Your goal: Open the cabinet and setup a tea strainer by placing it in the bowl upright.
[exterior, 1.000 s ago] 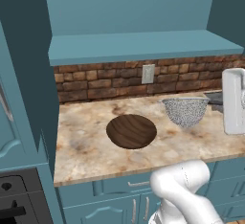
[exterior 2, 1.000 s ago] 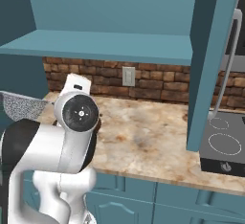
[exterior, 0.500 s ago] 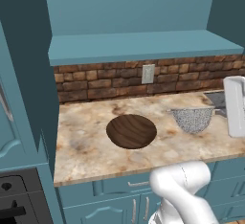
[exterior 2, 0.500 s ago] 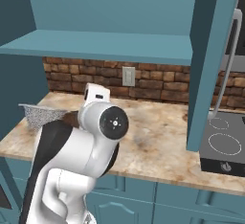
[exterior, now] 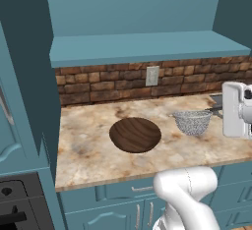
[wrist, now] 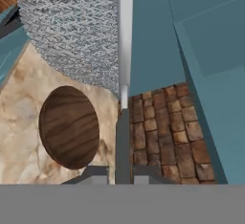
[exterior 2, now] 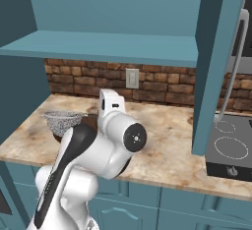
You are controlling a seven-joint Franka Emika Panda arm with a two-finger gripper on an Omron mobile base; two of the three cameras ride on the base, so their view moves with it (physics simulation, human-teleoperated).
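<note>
Gripping tea strainer (wrist: 72, 31) handle, gripper (wrist: 122, 173)

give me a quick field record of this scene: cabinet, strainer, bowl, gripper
cabinet: doors open, door swung out, shelf bare where visible
tea strainer: held above the counter, rim up, to the right of the bowl in the left base view, not in it
bowl: on the counter, nothing in it
gripper: shut on the strainer's handle
outlet: on the brick wall
</note>
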